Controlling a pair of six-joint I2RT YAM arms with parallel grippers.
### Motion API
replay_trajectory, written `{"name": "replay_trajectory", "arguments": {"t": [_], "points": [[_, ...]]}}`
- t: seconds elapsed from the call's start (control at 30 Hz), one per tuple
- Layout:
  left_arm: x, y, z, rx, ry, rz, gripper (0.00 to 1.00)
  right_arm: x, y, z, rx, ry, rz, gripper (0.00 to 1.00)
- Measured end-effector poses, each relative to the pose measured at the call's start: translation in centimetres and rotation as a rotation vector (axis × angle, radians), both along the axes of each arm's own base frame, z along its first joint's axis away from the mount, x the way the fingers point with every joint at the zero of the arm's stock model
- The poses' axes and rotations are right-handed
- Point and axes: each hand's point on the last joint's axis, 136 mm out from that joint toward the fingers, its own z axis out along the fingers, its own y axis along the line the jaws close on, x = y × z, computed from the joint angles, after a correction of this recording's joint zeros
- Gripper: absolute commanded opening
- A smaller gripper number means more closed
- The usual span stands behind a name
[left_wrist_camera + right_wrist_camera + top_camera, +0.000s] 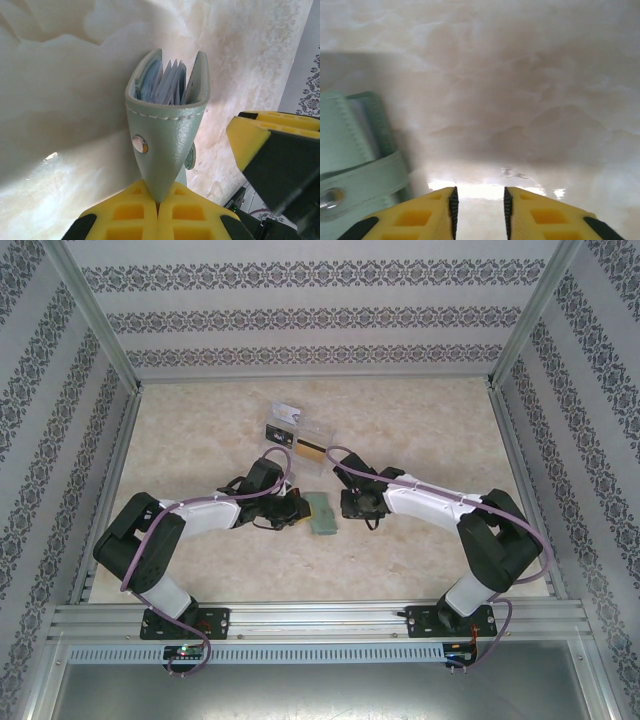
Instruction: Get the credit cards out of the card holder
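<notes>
Where the card holder [322, 513] sits: mid-bench, between your two arms, lying roughly flat and not lifted on end.
Left tool [159, 200]: fully closed on the tapering end of the holder's cover, just below the metal snap [141, 145]. That pinch seems meant as an anchor, so the holder cannot slide while the other arm pulls.
Holder's pose: its two panels stand apart and the open mouth is in view of the left wrist camera. That leaves the fanned clear sleeves [167, 82] exposed for a reach from outside.
Sleeves' contents: you cannot tell from these views whether a card remains inside, since only pale, bluish edges show.
Right tool [479, 200]: partly open with nothing between its pads. It hangs low over bare bench [520, 100], just beside the holder's strap edge, and its spread looks sized for a thin card.
Loose cards [310, 449]: small flat pieces, one white, one dark and one gold-orange, lie farther up the bench beside something clear. They look like credit cards already out, though they are too small to be sure.
Progress, as a judgement: some cards appear removed and the rest need checking.
Your next concern: bring the right tool round to the mouth, not the strap side, or it will nip the cover.
</notes>
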Motion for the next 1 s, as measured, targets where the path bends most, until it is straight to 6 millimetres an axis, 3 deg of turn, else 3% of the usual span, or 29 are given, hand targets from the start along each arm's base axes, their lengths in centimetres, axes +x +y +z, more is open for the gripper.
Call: {"name": "replay_trajectory", "arguments": {"t": [0.27,0.47,0.8,0.93,1.0], "points": [[0.2,-0.2,0.4,-0.007,-0.005,-0.003,0.00,0.0,5.0,2.1,0.178,-0.001,0.120,0.42],[0.0,-0.4,0.5,-0.018,0.002,-0.015,0.00,0.0,6.6,1.3,0.199,0.035,0.147,0.40],[-0.3,-0.3,0.2,-0.011,0.017,-0.017,0.00,0.1,6.8,0.3,0.166,0.061,0.141,0.16],[-0.3,-0.1,0.1,-0.002,0.022,-0.012,0.00,0.1,6.6,0.2,0.145,0.054,0.129,0.02],[-0.2,-0.1,0.0,0.004,0.021,-0.008,0.00,0.1,6.5,0.2,0.138,0.047,0.122,0.00]]}}
